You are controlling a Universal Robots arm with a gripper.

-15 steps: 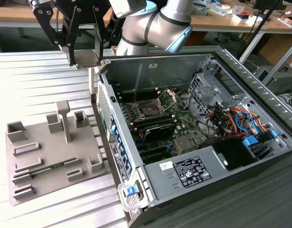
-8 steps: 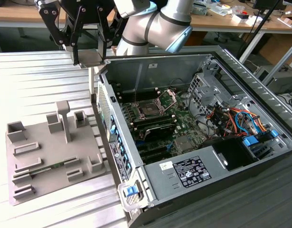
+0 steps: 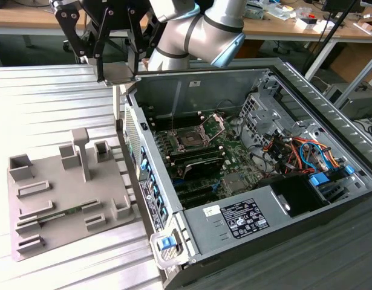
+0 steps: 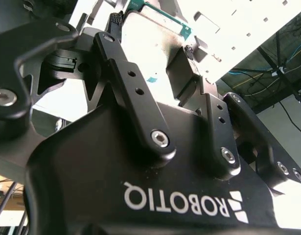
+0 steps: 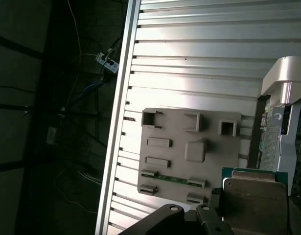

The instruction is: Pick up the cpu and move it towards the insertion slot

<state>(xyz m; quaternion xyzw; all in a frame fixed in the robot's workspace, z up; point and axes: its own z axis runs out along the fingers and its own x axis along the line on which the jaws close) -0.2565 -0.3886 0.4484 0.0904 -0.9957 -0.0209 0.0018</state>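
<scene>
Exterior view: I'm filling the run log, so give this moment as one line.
gripper: shut on cpu | position: raised above case edge, between grey tray and insertion slot | slot: bracket open, empty

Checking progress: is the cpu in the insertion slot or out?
Out: the gripper holds the cpu above the case edge; insertion slot sits empty.

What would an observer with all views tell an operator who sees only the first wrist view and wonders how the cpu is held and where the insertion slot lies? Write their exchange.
Operator: Is the cpu gripped?
Observer: Yes. In the second wrist view the claw pinches the cpu by two opposite edges.
Operator: Where is the insertion slot?
Observer: In the exterior view the insertion slot sits on the motherboard inside the open case, lower and toward the exterior view's right of the held cpu.
</scene>
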